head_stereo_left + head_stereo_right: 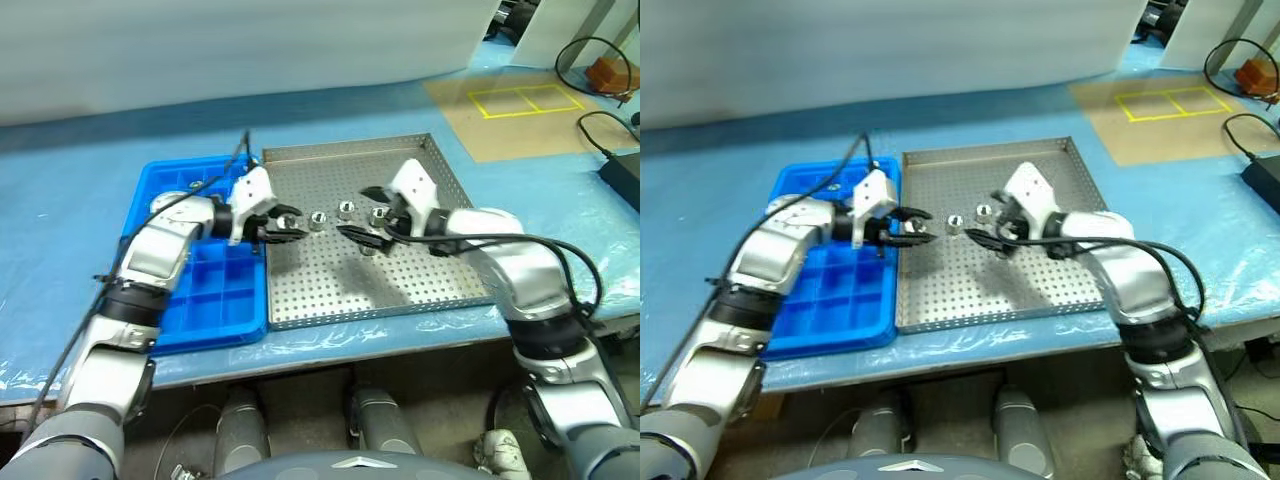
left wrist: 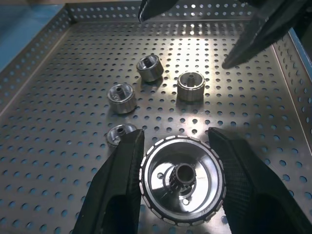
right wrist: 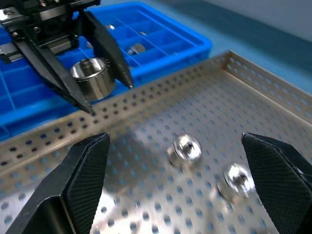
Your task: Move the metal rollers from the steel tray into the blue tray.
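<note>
My left gripper [image 1: 288, 226] is shut on a metal roller [image 2: 183, 179], holding it above the left edge of the steel tray [image 1: 420, 290], next to the blue tray [image 1: 215, 290]. Several more metal rollers lie loose on the perforated floor, among them one [image 2: 149, 68], another [image 2: 190, 86] and a third [image 2: 121, 97]. My right gripper [image 1: 352, 211] is open and hovers over the middle of the steel tray, pointing at the left gripper, with two rollers [image 3: 185, 148] [image 3: 235, 179] below its jaws. A roller [image 3: 136, 48] rests in a compartment of the blue tray.
Both trays sit side by side on a table under a blue cover, close to its front edge [image 1: 400, 340]. At the far right are a brown board with yellow tape [image 1: 520, 100], black cables [image 1: 590, 120] and a dark box [image 1: 622, 178].
</note>
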You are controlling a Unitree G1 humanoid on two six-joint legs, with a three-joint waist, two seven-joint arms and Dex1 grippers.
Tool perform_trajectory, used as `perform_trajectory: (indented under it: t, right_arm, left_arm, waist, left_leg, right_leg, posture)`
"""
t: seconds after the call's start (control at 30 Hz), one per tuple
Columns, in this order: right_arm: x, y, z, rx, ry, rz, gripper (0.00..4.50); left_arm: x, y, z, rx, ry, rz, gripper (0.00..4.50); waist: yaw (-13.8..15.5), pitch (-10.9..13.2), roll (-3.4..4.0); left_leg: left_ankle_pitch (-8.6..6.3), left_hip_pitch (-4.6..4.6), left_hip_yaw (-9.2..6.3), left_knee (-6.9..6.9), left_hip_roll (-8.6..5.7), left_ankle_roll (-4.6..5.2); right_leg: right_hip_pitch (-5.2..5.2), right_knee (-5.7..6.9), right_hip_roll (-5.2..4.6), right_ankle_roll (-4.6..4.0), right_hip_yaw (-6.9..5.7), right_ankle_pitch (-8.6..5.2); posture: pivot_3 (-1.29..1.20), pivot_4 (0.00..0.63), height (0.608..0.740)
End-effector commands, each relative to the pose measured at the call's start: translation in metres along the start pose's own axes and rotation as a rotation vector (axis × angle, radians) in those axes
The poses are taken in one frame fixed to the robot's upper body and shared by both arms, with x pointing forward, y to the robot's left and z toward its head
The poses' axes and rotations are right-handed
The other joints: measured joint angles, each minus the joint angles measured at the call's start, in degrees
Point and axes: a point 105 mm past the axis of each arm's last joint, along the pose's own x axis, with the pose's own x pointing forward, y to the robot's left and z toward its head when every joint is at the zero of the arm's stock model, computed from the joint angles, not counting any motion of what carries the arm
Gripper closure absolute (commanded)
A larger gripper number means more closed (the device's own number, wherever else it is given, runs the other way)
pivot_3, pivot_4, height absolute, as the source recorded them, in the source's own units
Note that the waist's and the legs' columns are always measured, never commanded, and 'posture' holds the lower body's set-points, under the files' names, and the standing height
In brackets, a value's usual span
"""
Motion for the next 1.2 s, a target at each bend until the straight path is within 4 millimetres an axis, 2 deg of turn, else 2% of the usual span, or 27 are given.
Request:
perform_trajectory:
  t: [0.03, 0.13, 0.23, 0.37, 0.5, 0.63, 0.73, 0.87, 1.03, 1.2]
  right_arm:
    - [0.023, 0.007, 0.015, -0.06, -0.052, 0.095, 0.0]
    - [0.039, 0.014, 0.017, -0.079, -0.066, 0.171, 0.0]
    - [0.052, 0.025, 0.025, -0.088, -0.102, 0.265, 0.0]
    - [0.063, 0.032, 0.026, -0.097, -0.114, 0.334, 0.0]
    - [0.08, 0.047, 0.028, -0.114, -0.124, 0.436, 0.0]
    - [0.087, 0.052, 0.034, -0.111, -0.147, 0.487, 0.0]
    - [0.091, 0.061, 0.036, -0.124, -0.158, 0.533, 0.0]
    - [0.093, 0.064, 0.034, -0.134, -0.154, 0.541, 0.0]
    - [0.091, 0.062, 0.03, -0.139, -0.139, 0.533, 0.0]
    - [0.088, 0.058, 0.025, -0.137, -0.119, 0.509, 0.0]
  left_arm:
    - [-0.034, 0.015, 0.005, 0.031, 0.012, 0.145, 2.77]
    - [-0.056, 0.023, -0.006, 0.021, 0.066, 0.253, 2.77]
    - [-0.08, 0.01, -0.01, 0.007, 0.104, 0.309, 2.77]
    - [-0.1, 0.002, -0.012, -0.024, 0.136, 0.383, 2.77]
    - [-0.126, -0.035, -0.013, -0.078, 0.19, 0.418, 2.77]
    - [-0.14, -0.052, -0.015, -0.126, 0.223, 0.473, 2.77]
    - [-0.146, -0.058, -0.027, -0.177, 0.252, 0.526, 2.77]
    - [-0.151, -0.047, -0.043, -0.199, 0.282, 0.615, 2.77]
    - [-0.147, -0.045, -0.054, -0.231, 0.287, 0.638, 2.77]
    - [-0.142, -0.054, -0.069, -0.259, 0.327, 0.619, 2.77]
  waist:
    - [0.6, 0.0, 0.0]
    - [1.71, 0.0, -0.01]
    - [2.92, 0.02, -0.06]
    - [4.95, 0.02, -0.09]
    - [6.21, 0.01, -0.18]
    - [8.13, 0.03, -0.17]
    - [8.67, 0.02, -0.17]
    - [9.91, 0.02, -0.17]
    - [10.15, 0.01, -0.19]
    - [9.95, 0.0, -0.21]
  left_leg:
    - [0.0, 0.0, 0.0, 0.0, 0.0, 0.0]
    - [-0.01, -0.07, 0.0, -0.06, 0.01, -0.01]
    - [0.03, -0.28, -0.02, -0.1, 0.03, -0.07]
    - [0.19, -1.05, -0.14, 0.0, 0.09, -0.3]
    - [0.19, -1.03, -0.24, 0.01, 0.18, -0.35]
    - [0.24, -1.1, -0.34, -0.01, 0.37, -0.41]
    - [0.27, -1.04, -0.36, 0.01, 0.4, -0.46]
    - [0.31, -1.02, -0.43, 0.01, 0.49, -0.53]
    - [0.4, -1.06, -0.49, 0.02, 0.48, -0.66]
    - [0.41, -1.09, -0.5, 0.02, 0.48, -0.67]
  right_leg:
    - [0.0, -0.01, 0.0, -0.01, 0.0, -0.01]
    - [-0.02, -0.07, -0.01, -0.04, -0.08, -0.03]
    - [-0.2, -0.1, -0.02, -0.05, -0.16, -0.03]
    - [-0.9, 0.18, 0.0, -0.07, -0.34, -0.03]
    - [-0.93, 0.35, 0.01, -0.25, -0.48, -0.14]
    - [-0.91, 0.48, 0.04, -0.39, -0.79, -0.23]
    - [-0.9, 0.65, 0.05, -0.41, -0.8, -0.25]
    - [-0.9, 0.76, 0.06, -0.4, -0.87, -0.25]
    - [-0.9, 0.77, 0.06, -0.4, -0.89, -0.24]
    - [-0.91, 0.71, 0.11, -0.43, -0.88, -0.24]
  posture:
    - [-0.11, 0.15, 0.74]
    - [-0.03, 0.15, 0.74]
    - [0.06, 0.15, 0.74]
    - [0.17, 0.15, 0.74]
    - [0.26, 0.15, 0.74]
    - [0.3, 0.15, 0.74]
    - [0.32, 0.15, 0.74]
    - [0.33, 0.15, 0.74]
    - [0.31, 0.15, 0.74]
    - [0.29, 0.15, 0.74]
